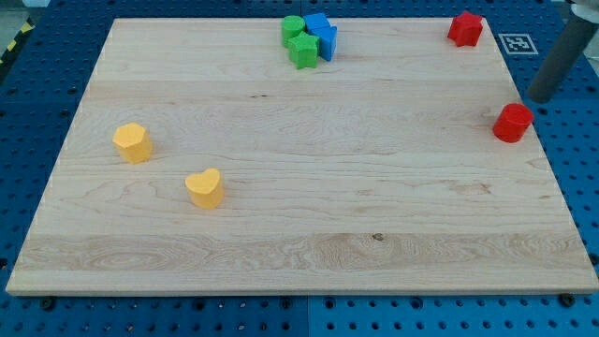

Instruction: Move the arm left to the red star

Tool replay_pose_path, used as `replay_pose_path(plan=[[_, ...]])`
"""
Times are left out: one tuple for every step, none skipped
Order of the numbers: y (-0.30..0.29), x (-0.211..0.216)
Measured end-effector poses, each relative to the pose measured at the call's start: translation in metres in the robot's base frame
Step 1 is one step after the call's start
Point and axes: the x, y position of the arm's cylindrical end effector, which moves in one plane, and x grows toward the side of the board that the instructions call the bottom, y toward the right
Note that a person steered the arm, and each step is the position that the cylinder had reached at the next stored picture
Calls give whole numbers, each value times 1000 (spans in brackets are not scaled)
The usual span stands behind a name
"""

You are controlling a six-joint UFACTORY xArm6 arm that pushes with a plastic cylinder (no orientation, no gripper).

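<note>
A red star-like block sits at the top right corner of the wooden board. A second red block, round like a cylinder, stands near the board's right edge. My dark rod comes down from the view's top right, and my tip shows at the board's right edge. It is just up and right of the red cylinder with a small gap between them. It is right of and below the red star, well apart from it.
Two green blocks and two blue blocks are clustered at the top middle. A yellow hexagon-like block and a yellow heart lie at the left. A blue pegboard surrounds the board.
</note>
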Motion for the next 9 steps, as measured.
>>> replay_pose_path(plan=[[-44,-17],[-56,-24],[-56,-24],[-59,-27],[-82,-35],[-101,-64],[-101,-90],[-103,-92],[-103,-92]])
